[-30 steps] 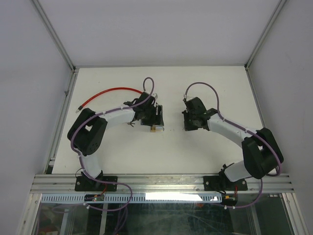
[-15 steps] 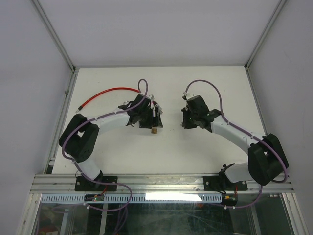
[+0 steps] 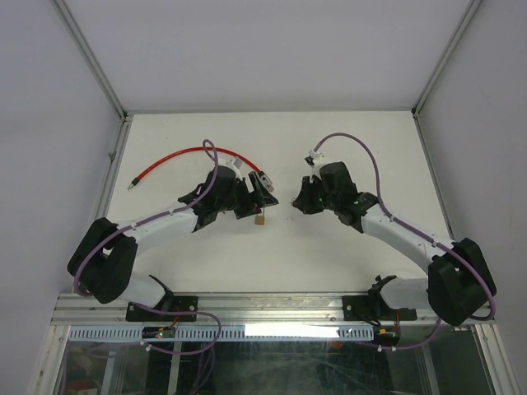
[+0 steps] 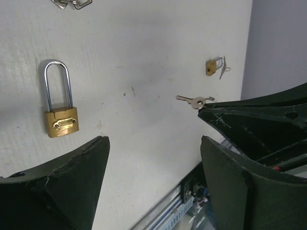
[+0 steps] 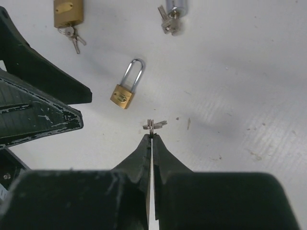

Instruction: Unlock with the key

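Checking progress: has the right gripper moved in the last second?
Yes. The right gripper, pinching the key, has shifted left, closer to the padlock.

A robotics lab cell: a white desk [image 3: 329, 148] boxed by plain grey panels [image 3: 272, 49] on aluminium framing [image 3: 272, 306], with a cable duct [image 3: 206, 333].

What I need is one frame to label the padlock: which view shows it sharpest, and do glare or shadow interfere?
Left wrist: the padlock is largest and sharp, with a faint shadow beside it and mild shine on the shackle. Right wrist: sharp but smaller, with the shut right gripper dark and filling the lower frame. Top external: evenly lit, but the padlock is only a tiny brass speck.
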Controlling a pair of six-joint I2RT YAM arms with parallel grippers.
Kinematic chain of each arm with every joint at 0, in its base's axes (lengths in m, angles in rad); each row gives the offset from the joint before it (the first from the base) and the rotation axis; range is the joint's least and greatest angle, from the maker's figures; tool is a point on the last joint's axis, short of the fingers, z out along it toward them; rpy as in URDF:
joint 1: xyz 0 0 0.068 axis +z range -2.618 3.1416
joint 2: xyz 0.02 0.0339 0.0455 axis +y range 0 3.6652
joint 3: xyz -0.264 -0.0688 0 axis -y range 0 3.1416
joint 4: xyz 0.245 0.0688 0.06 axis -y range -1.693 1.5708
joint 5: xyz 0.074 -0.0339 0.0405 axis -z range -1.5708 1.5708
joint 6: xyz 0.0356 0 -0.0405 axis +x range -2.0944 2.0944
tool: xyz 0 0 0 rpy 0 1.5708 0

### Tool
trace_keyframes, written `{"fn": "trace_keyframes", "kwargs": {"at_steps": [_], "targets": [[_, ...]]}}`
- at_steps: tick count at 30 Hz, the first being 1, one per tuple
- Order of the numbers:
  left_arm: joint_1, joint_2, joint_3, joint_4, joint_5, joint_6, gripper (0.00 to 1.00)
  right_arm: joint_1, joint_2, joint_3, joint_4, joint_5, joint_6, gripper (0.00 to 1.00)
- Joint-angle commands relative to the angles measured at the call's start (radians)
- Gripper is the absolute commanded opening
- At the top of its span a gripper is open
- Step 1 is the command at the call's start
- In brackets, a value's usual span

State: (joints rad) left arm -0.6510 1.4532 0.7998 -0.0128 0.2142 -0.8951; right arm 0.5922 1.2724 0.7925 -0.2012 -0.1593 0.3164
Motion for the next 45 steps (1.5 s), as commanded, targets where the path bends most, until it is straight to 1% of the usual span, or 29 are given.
{"fn": "trace_keyframes", "kwargs": {"at_steps": [1, 3, 7, 15, 19, 22, 27, 29, 34, 36, 39, 45], "targets": [[0.019, -0.079, -0.045, 0.177, 0.021, -0.212, 0.79, 0.024, -0.032, -0.016, 0.156, -0.058, 0.035, 0.00], [0.021, -0.097, -0.062, 0.195, 0.011, -0.244, 0.79, 0.033, -0.024, -0.011, 0.142, -0.031, 0.039, 0.00], [0.026, -0.138, -0.081, 0.155, -0.055, -0.229, 0.79, 0.034, 0.011, -0.011, 0.074, 0.029, 0.029, 0.00], [0.030, -0.211, -0.112, 0.057, -0.169, -0.150, 0.82, 0.037, 0.091, -0.094, 0.094, 0.032, 0.008, 0.00], [0.030, -0.249, -0.119, -0.007, -0.238, -0.119, 0.83, 0.041, 0.104, -0.113, 0.062, 0.046, 0.003, 0.00], [0.029, -0.277, -0.126, -0.033, -0.275, -0.103, 0.84, 0.044, 0.103, -0.116, 0.003, 0.052, 0.004, 0.00], [0.029, -0.299, -0.133, -0.061, -0.297, -0.083, 0.85, 0.048, 0.099, -0.104, -0.132, 0.090, 0.028, 0.09], [0.028, -0.305, -0.138, -0.068, -0.301, -0.079, 0.86, 0.055, 0.092, -0.093, -0.178, 0.105, 0.037, 0.16], [0.030, -0.311, -0.150, -0.072, -0.298, -0.082, 0.87, 0.084, 0.084, -0.033, -0.236, 0.139, 0.043, 0.36], [0.035, -0.310, -0.152, -0.074, -0.289, -0.086, 0.87, 0.092, 0.095, -0.001, -0.257, 0.167, 0.044, 0.41], [0.042, -0.316, -0.156, -0.075, -0.284, -0.087, 0.87, 0.096, 0.130, 0.049, -0.290, 0.216, 0.054, 0.44], [0.051, -0.326, -0.166, -0.077, -0.280, -0.084, 0.88, 0.111, 0.208, 0.110, -0.325, 0.248, 0.071, 0.44]]}}
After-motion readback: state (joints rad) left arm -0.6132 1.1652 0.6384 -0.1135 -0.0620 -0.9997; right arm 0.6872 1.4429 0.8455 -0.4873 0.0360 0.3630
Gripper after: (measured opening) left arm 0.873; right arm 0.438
